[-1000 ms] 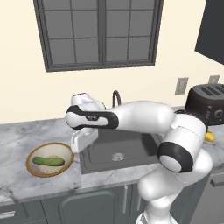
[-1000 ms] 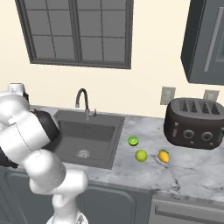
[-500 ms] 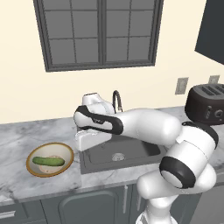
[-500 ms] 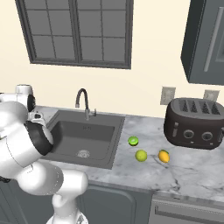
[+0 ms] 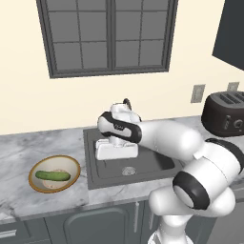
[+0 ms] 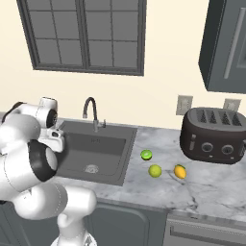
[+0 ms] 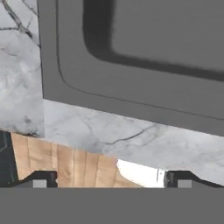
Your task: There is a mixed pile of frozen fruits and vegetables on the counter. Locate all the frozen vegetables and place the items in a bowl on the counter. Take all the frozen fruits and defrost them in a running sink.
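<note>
The long dark green cucumber [image 5: 52, 176] lies in the golden-rimmed bowl [image 5: 74, 167] on the counter [image 5: 28, 147] left of the sink [image 5: 128, 164]. My gripper [image 5: 116, 153] hangs open and empty over the left part of the basin, also seen beside the sink's left rim [image 6: 55, 139]. In the hand view its tips [image 7: 111, 181] stand wide apart above the sink's rim [image 7: 144, 52] and the marble counter [image 7: 100, 127]. Right of the sink [image 6: 96, 149] lie a dark green ball [image 6: 146, 154], a yellow-green ball [image 6: 154, 170] and a yellow-orange round item [image 6: 179, 171].
A curved dark faucet [image 6: 90, 108] stands behind the basin. A dark toaster [image 6: 214, 135] sits on the counter at the far right, behind the small round items. Wall outlets and a window are above the worktop. Wooden floor [image 7: 65, 166] shows past the counter's front edge.
My gripper has swung to the right, away from the bowl and over the sink, staying open. The cucumber stays in the bowl.
</note>
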